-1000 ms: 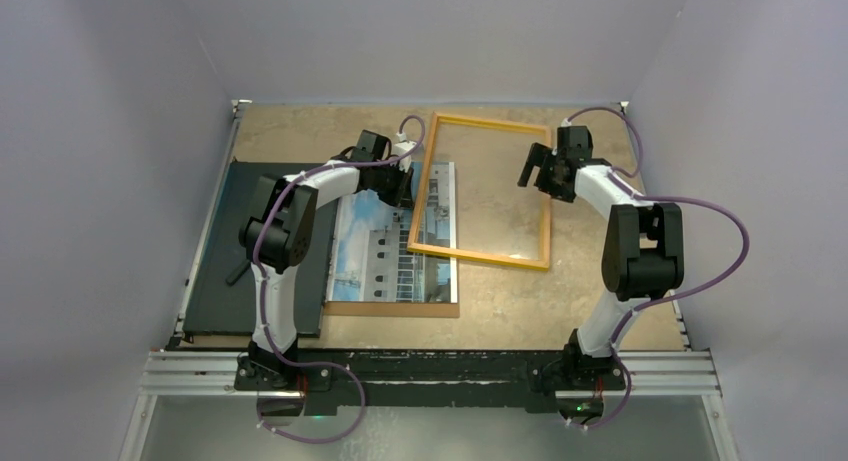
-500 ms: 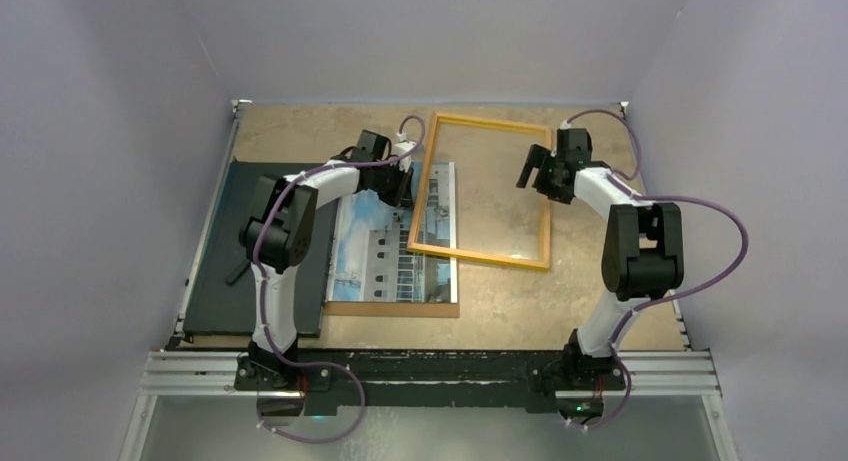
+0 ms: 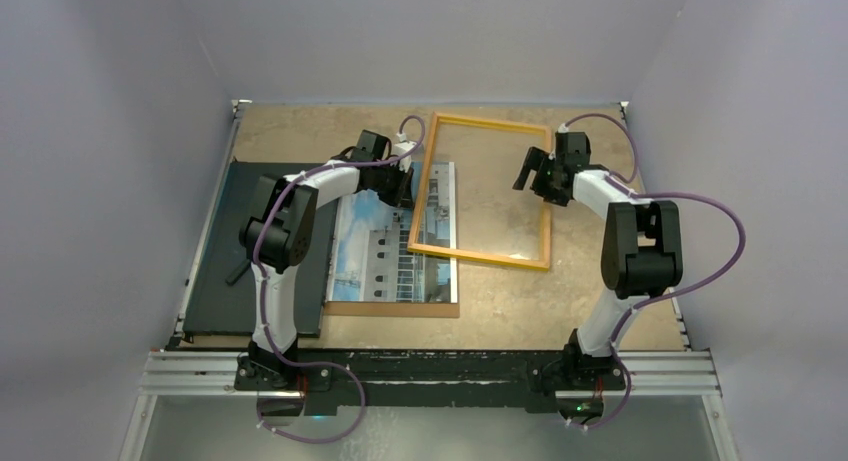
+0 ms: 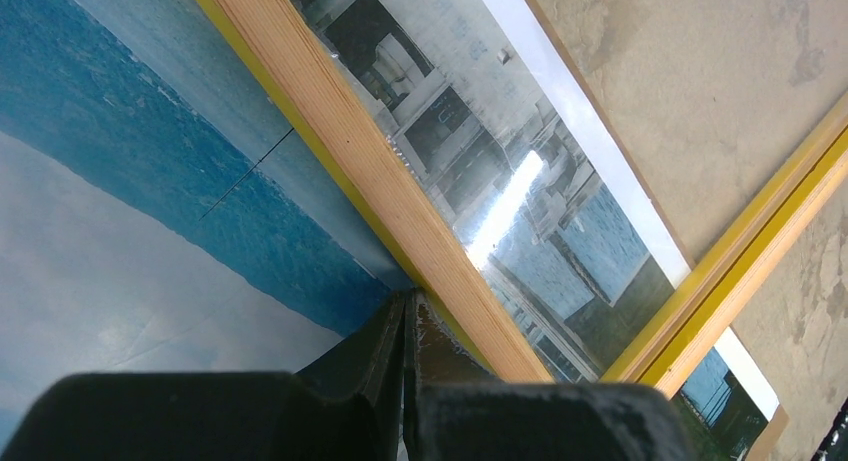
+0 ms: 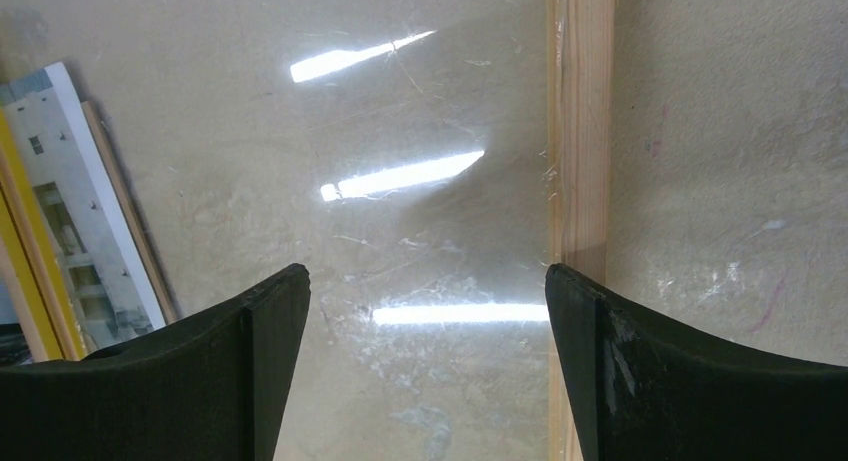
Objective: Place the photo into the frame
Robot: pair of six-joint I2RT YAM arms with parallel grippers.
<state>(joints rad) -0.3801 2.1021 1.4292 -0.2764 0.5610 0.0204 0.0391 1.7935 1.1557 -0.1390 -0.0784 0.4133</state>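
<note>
Roughly, frame (image 3: pixel 480 258) lies lengthwise near-to-far

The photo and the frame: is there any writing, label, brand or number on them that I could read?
None can be read. The photo carries no caption on its white margin, and any sign within the picture is too small to tell; the frame is a plain yellow-orange border with no label showing.
</note>
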